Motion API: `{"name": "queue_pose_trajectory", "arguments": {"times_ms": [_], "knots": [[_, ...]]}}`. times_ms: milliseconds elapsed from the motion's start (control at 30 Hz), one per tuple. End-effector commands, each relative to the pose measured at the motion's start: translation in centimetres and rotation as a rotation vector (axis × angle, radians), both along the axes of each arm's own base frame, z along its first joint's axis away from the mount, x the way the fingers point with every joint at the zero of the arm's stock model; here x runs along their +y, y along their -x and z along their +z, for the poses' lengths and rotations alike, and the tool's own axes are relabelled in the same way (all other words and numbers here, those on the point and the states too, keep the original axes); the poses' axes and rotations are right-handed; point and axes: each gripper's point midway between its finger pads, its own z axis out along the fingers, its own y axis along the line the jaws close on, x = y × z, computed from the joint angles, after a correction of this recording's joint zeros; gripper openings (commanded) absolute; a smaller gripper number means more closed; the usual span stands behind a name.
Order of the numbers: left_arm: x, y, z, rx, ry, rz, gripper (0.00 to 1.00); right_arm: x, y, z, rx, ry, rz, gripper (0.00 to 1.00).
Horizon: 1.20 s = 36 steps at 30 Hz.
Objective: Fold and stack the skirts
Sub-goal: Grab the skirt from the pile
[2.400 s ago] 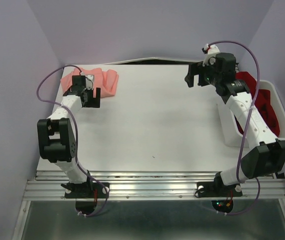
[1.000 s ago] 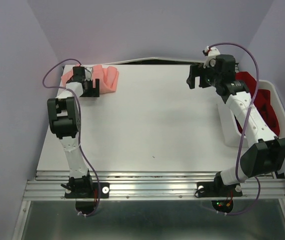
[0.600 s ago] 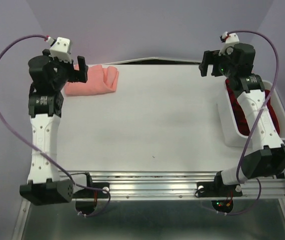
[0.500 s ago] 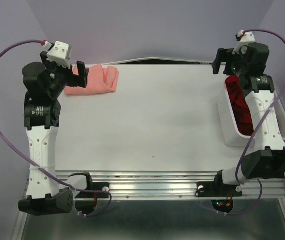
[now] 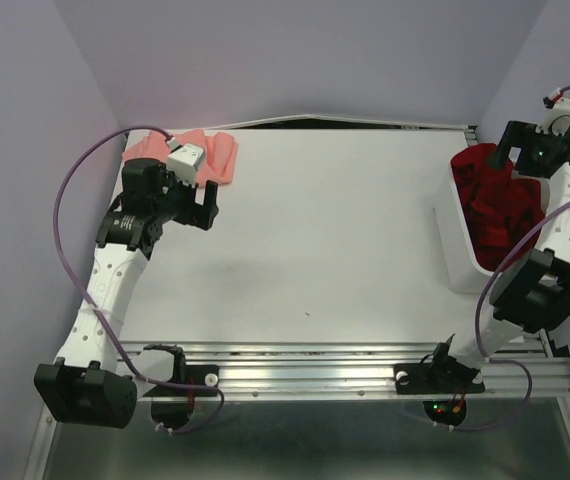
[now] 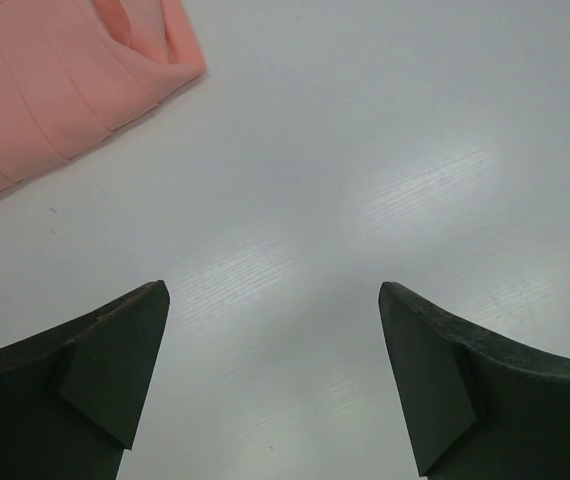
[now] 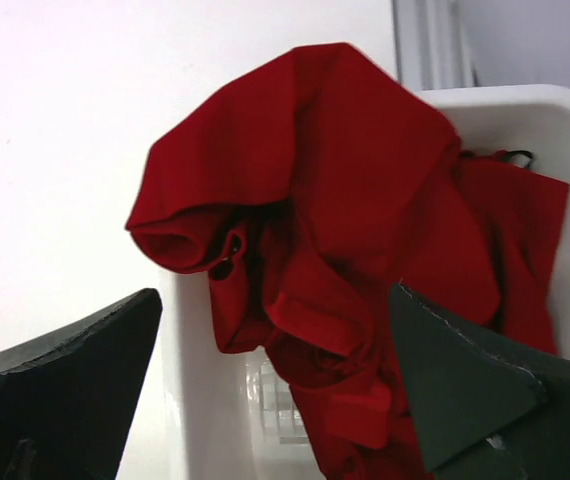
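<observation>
Left pincer (image 6: pixel 273 292), open and empty, has quit the folded pink skirt (image 6: pixel 55 80) on the table (image 5: pixel 315 230); right pincer (image 7: pixel 275 295), open too, has swung over the red skirt (image 7: pixel 335 170) in the bin (image 7: pixel 505 100), probably next.

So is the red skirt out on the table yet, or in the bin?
In the bin, not folded: the red skirt lies crumpled inside it, with one bunched fold hanging over the rim.
</observation>
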Motion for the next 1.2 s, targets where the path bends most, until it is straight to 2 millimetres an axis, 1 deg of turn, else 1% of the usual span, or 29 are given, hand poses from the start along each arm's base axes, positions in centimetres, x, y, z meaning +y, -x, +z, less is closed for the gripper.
{"name": "queue_pose_trajectory", "arguments": {"times_ms": [0,67,133,167,233,267,333,367,400,433,467,500,567,600,633,667,700,733,767,800,833,900,933,967,1000,1067,1100,1167], "knots": [[-0.3,0.0,2.6,-0.122,0.024,-0.016,0.99,2.0,-0.6,-0.3,0.007,-0.053,0.104,1.0],[-0.7,-0.1,2.7,-0.128,0.042,-0.027,0.99,2.4,-1.4,-1.9,0.024,-0.121,0.114,1.0],[-1.0,-0.2,2.6,-0.125,0.054,-0.037,0.99,2.4,-1.8,-2.7,0.031,-0.153,0.11,1.0],[-1.0,-0.4,2.6,-0.127,0.059,-0.037,0.99,2.3,-2.1,-3.5,0.043,-0.169,0.099,1.0],[-1.3,-0.5,2.5,-0.124,0.066,-0.047,0.99,2.0,-2.7,-3.9,0.033,-0.181,0.086,1.0],[-1.3,-0.6,2.3,-0.12,0.069,-0.047,0.99,2.1,-2.8,-4.6,0.044,-0.2,0.082,1.0],[-1.5,-0.8,2.3,-0.118,0.074,-0.051,0.99,1.7,-3.3,-5.3,0.04,-0.204,0.065,0.98],[-1.5,-0.8,2.3,-0.117,0.078,-0.051,0.99,1.5,-3.4,-5.7,0.045,-0.202,0.054,0.97],[-1.5,-0.9,2.1,-0.109,0.081,-0.049,0.99,1.2,-3.6,-6.6,0.056,-0.196,0.047,0.96],[-1.6,-1.0,2.0,-0.106,0.08,-0.048,0.99,0.9,-3.6,-7.2,0.064,-0.185,0.038,0.96],[-1.6,-1.1,2.1,-0.105,0.083,-0.047,0.99,0.1,-3.6,-7.9,0.081,-0.157,0.0,0.96],[-1.6,-1.2,2.1,-0.105,0.083,-0.048,0.99,0.0,-3.6,-9.1,0.093,-0.138,-0.003,0.96],[-1.6,-1.3,1.8,-0.094,0.086,-0.046,0.99,-0.6,-3.3,-10.3,0.114,-0.103,-0.024,0.96],[-1.7,-1.4,1.9,-0.093,0.086,-0.046,0.99,-0.9,-3.5,-10.8,0.119,-0.058,-0.031,0.96],[-1.7,-1.4,1.8,-0.09,0.087,-0.045,0.99,-0.9,-3.0,-12.0,0.142,-0.051,-0.034,0.92],[-1.6,-1.5,1.8,-0.09,0.086,-0.044,0.99,-1.0,-3.0,-12.6,0.157,-0.029,-0.04,0.9],[-1.6,-1.6,1.8,-0.088,0.086,-0.04,0.99,-1.1,-2.9,-12.9,0.163,-0.023,-0.044,0.84],[-1.6,-1.6,1.8,-0.087,0.084,-0.037,0.99,-1.1,-2.7,-13.1,0.169,-0.019,-0.043,0.74],[-1.5,-1.6,1.8,-0.085,0.083,-0.036,0.99,-1.1,-2.5,-13.1,0.171,-0.014,-0.04,0.69],[-1.5,-1.7,1.8,-0.084,0.082,-0.035,0.99,-1.0,-2.3,-12.9,0.172,-0.01,-0.035,0.56],[-1.5,-1.7,1.7,-0.082,0.082,-0.035,0.99,-0.9,-2.3,-11.6,0.15,0.003,-0.027,0.49],[-1.4,-1.7,1.8,-0.084,0.079,-0.029,0.99,-0.7,-2.0,-9.9,0.129,0.019,-0.017,0.36],[-1.4,-1.7,1.7,-0.081,0.079,-0.026,0.99,-0.6,-1.9,-7.5,0.087,0.044,-0.015,0.21],[-1.4,-1.7,1.7,-0.083,0.079,-0.026,0.99,-0.6,-1.9,-6.1,0.056,0.059,-0.016,0.13],[-1.3,-1.7,1.8,-0.086,0.078,-0.025,0.99,-0.6,-1.7,-4.8,0.036,0.071,-0.016,0.01],[-1.3,-1.6,1.9,-0.087,0.078,-0.023,0.99,-0.3,-1.4,-1.7,-0.023,0.096,-0.01,0.01],[-1.3,-1.6,1.9,-0.088,0.076,-0.021,0.99,0.0,-1.1,1.4,-0.085,0.123,-0.012,0.01],[-1.2,-1.7,2.1,-0.093,0.073,-0.016,0.99,0.2,-0.7,4.7,-0.155,0.152,-0.024,0.01]]}}
